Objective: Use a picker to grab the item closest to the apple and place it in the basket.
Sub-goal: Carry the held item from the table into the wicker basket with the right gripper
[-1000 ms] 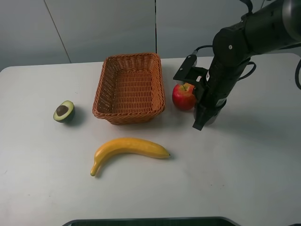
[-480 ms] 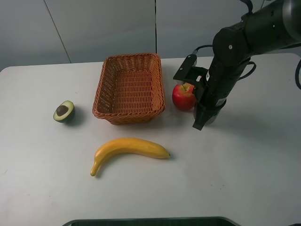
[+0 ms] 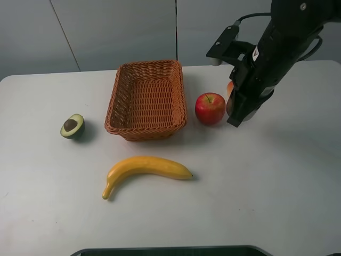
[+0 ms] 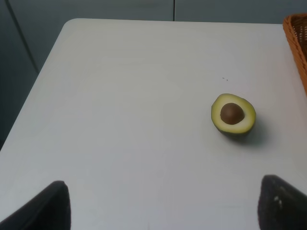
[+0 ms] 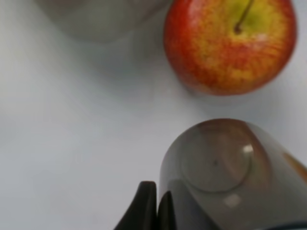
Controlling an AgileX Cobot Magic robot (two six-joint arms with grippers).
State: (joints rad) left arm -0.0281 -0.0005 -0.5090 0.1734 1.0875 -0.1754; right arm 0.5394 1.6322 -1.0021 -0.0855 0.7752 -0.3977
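Note:
A red apple (image 3: 210,108) rests on the table just right of the wicker basket (image 3: 146,128). Above and to the right of the apple, my right gripper (image 3: 238,106) hangs shut on a grey cup (image 3: 230,89) with an orange tint, clear of the table. The right wrist view shows the cup's rounded grey base (image 5: 216,167) beside a dark finger (image 5: 144,206), with the apple (image 5: 230,43) beyond it. My left gripper (image 4: 160,206) is open over bare table, short of the avocado half (image 4: 233,114); it does not show in the high view.
A yellow banana (image 3: 146,169) lies in front of the basket. The avocado half (image 3: 73,126) sits left of the basket. The basket's rim (image 4: 297,43) shows at the edge of the left wrist view. The table's left edge (image 4: 33,91) runs beside the left gripper.
My right arm has risen and moved back, lifting the grey cup off the table beside the apple. The apple, now fully visible, has stayed put.

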